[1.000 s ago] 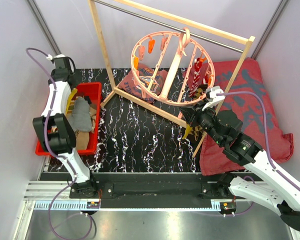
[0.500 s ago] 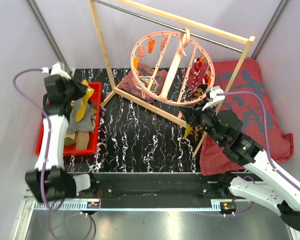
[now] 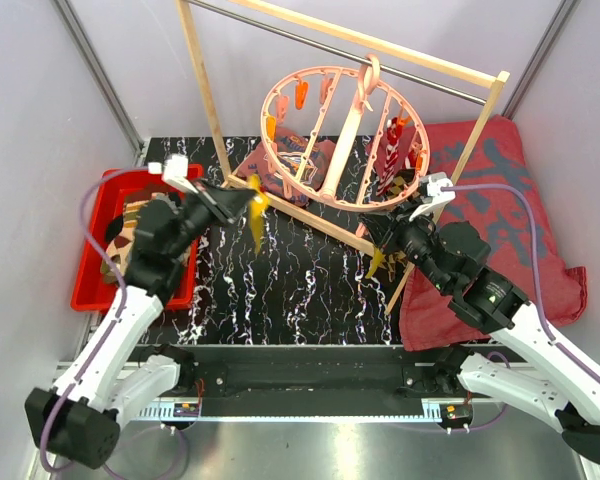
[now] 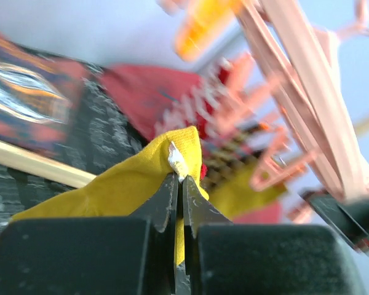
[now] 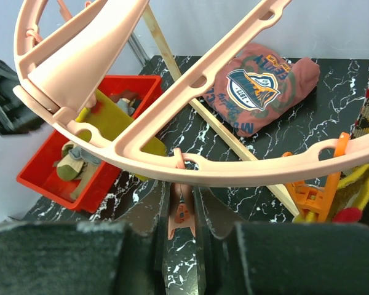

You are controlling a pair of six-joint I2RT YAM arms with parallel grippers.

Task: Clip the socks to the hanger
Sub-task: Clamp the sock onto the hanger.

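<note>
Mustard sock (image 4: pixel 129 187): pinched at its edge between the closed fingers of the left gripper (image 4: pixel 179 183). It hangs in the air above the marbled table (image 3: pixel 280 280), just left of the hanger (image 3: pixel 347 140) (contact with the ring cannot be judged). The hanger hangs from the wooden rack (image 3: pixel 203 85), with a red-white striped sock (image 3: pixel 398 135) clipped on its right side. Right gripper (image 5: pixel 181 203): clamped on a pink clip (image 5: pixel 181 218) under the near rim. Further socks lie in the red bin (image 3: pixel 90 297).

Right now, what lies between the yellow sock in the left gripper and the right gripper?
Top view: only the wooden rack's lower bar, over bare black marbled table, lies between the held yellow sock and the right gripper, which pinches a hanger clip.
</note>
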